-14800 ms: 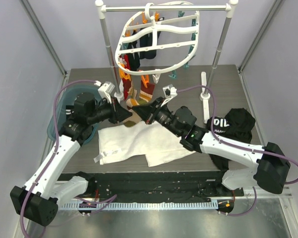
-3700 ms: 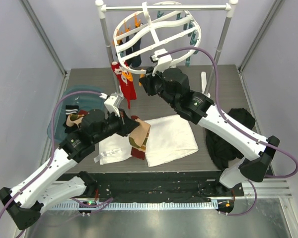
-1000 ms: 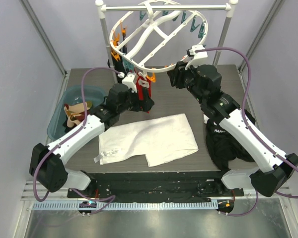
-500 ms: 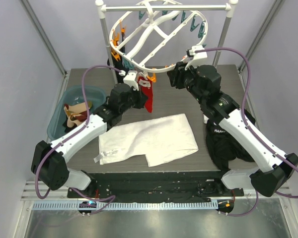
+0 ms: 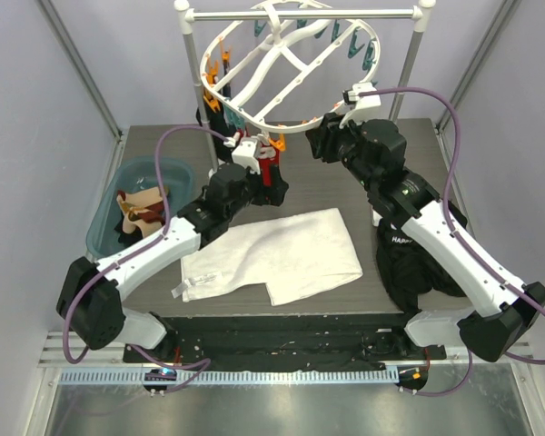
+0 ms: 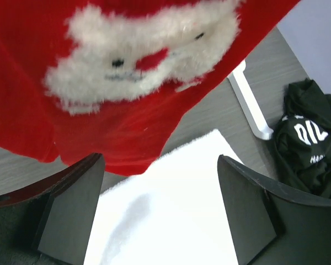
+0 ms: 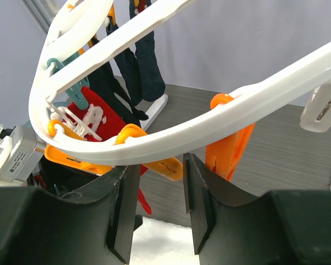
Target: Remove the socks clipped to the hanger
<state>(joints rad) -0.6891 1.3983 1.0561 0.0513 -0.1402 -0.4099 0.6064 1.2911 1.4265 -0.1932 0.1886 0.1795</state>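
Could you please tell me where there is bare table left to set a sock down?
Bare table lies between the white cloth and the rail's poles, and behind the teal basin. The right side is crowded by the black garment.

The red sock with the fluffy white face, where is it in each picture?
Top external: the red sock hangs mid-picture, just beyond the white cloth.
Left wrist: it fills the top, close up.
Right wrist: lower left, behind the hanger rim.
Shared landmark: the white cloth, below the sock in every view.
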